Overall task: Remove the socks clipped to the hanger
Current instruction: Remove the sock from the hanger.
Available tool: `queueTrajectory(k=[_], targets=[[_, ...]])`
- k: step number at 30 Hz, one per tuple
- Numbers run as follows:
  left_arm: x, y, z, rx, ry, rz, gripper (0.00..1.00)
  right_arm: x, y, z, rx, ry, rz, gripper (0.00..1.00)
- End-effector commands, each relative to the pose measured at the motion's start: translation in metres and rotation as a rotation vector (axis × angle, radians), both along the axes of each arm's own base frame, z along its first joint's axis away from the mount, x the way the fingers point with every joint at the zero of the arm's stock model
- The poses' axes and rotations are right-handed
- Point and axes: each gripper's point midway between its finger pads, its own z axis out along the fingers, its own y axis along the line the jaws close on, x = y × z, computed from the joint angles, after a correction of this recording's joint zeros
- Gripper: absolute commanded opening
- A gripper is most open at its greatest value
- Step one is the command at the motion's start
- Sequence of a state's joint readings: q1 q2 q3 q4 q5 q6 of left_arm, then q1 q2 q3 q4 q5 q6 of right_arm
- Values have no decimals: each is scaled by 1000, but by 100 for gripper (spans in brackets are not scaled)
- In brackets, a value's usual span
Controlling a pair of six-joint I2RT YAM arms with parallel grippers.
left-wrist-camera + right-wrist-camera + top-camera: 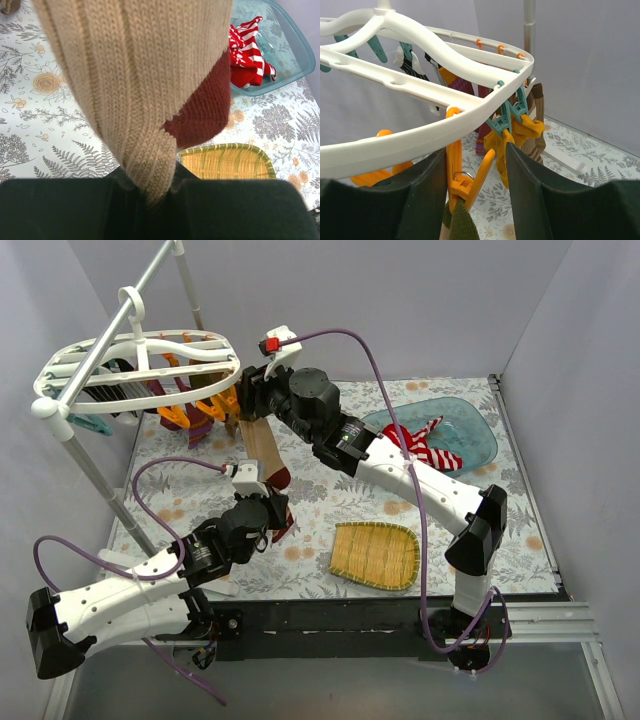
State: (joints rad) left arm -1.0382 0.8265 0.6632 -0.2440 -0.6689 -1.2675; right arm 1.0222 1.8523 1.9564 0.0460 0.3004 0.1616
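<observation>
Top view: the hanger (140,365) hangs at the back left. One striped sock (425,445) lies in the tub (470,435), well to the right of the hanger, so at least that one is off. Several socks (190,405), orange and maroon, hang clipped under the hanger. A tan sock (262,445) runs down from the hanger's right edge to the left claw (275,515). The right claw (250,390) is up at that edge. A tray (375,555) lies well below and to the right of the hanger.

Left wrist: the left claw (147,192) is pressed together on the tan sock's (135,75) lower end.

Right wrist: the right claw (475,170) stands spread on either side of an orange clip (462,175) under the hanger's (420,85) rim. I cannot tell if it touches the clip, which is biting the sock's top.

By my judgement the task is early: one sock is mid-release, and most are left.
</observation>
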Motion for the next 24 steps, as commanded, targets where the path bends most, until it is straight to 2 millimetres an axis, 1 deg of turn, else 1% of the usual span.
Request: queueTrajectory(k=[1, 2, 5, 6, 7, 8, 9, 21, 22, 23, 24], targets=[[0, -4, 16, -19, -21, -11, 0, -3, -8, 38, 79, -41, -5, 53], [0, -4, 16, -21, -21, -11, 0, -3, -8, 40, 80, -42, -3, 51], [1, -4, 16, -20, -22, -10, 0, -3, -8, 42, 84, -47, -5, 37], [1, -4, 16, -17, -22, -10, 0, -3, -8, 42, 83, -46, -5, 22], [1, -4, 17, -20, -23, -12, 0, -3, -9, 41, 82, -43, -6, 13], [1, -4, 17, -21, -23, -10, 0, -3, -9, 42, 81, -44, -8, 6], [1, -4, 16, -17, -22, -9, 0, -3, -8, 41, 79, -41, -8, 1], [0, -5, 13, -17, -16, -15, 0, -5, -14, 39, 74, -44, -12, 1], [0, -6, 13, -20, -16, -16, 0, -6, -14, 40, 75, -46, -7, 7], [0, -6, 13, -17, -16, -17, 0, -7, -14, 37, 71, -43, -5, 17], [0, -6, 13, -17, -15, -16, 0, -7, -15, 37, 73, -45, -4, 41]])
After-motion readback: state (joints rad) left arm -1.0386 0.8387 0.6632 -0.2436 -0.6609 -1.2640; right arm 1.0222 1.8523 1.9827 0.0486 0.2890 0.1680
